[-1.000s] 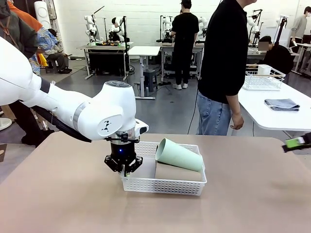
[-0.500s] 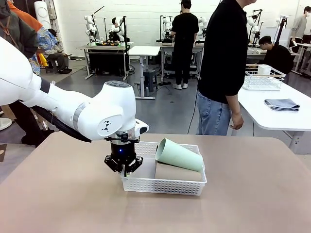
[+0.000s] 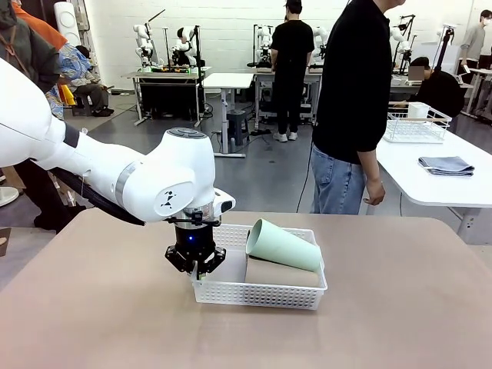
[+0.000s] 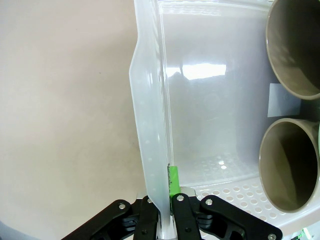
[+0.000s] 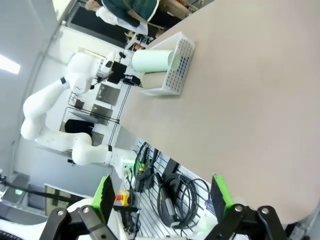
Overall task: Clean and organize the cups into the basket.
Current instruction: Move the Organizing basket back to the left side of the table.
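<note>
Three cups lie on their sides in the white basket (image 3: pixel 257 292) at mid-table: the mint cup (image 3: pixel 281 246) rests on top, tilted, across a tan cup (image 3: pixel 277 273). From the front, the left gripper (image 3: pixel 197 269) points down at the basket's left end. Its wrist camera shows the jaws pinching that end wall (image 4: pixel 150 150), and two tan cup mouths (image 4: pixel 290 172) side by side inside. The right gripper (image 5: pixel 162 200) hangs past the table edge, jaws spread, holding nothing.
</note>
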Controlling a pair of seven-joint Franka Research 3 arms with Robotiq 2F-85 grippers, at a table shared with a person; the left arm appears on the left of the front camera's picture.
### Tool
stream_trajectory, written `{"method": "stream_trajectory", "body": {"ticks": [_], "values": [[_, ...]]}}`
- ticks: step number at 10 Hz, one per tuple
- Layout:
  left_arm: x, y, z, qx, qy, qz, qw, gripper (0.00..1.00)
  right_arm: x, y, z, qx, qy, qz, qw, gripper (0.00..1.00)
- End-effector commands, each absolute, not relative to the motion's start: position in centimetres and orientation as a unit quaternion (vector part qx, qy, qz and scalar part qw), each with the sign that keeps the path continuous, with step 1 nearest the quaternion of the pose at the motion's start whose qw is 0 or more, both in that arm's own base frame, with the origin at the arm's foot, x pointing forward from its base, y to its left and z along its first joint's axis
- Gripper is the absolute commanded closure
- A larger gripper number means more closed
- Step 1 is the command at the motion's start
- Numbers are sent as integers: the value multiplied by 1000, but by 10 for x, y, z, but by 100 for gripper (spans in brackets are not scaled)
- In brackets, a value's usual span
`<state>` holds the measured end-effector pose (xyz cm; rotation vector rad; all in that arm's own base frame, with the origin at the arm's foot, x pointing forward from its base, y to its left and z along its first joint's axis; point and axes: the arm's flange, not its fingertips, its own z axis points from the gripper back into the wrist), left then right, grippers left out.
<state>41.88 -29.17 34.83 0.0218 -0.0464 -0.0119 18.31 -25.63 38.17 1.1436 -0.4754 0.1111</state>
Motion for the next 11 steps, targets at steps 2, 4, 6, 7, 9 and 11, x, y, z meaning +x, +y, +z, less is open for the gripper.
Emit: {"method": "stream_trajectory", "body": {"ticks": [2, 4, 6, 7, 9, 11], "values": [[417, -292, 347, 13, -22, -6, 1000, 100, 207, -251, 378, 537, -198, 67, 817, 0], [417, -292, 347, 13, -22, -6, 1000, 100, 207, -251, 378, 537, -198, 67, 817, 0], [417, -292, 347, 13, -22, -6, 1000, 100, 207, -251, 378, 537, -198, 67, 817, 0], [417, -292, 347, 13, -22, -6, 1000, 100, 207, -251, 378, 537, -198, 67, 817, 0], [417, -292, 347, 13, -22, -6, 1000, 100, 207, -251, 378, 537, -198, 67, 817, 0], [431, -275, 349, 8, -26, 11, 1000, 96, 207, -251, 378, 537, -198, 67, 817, 0]]}}
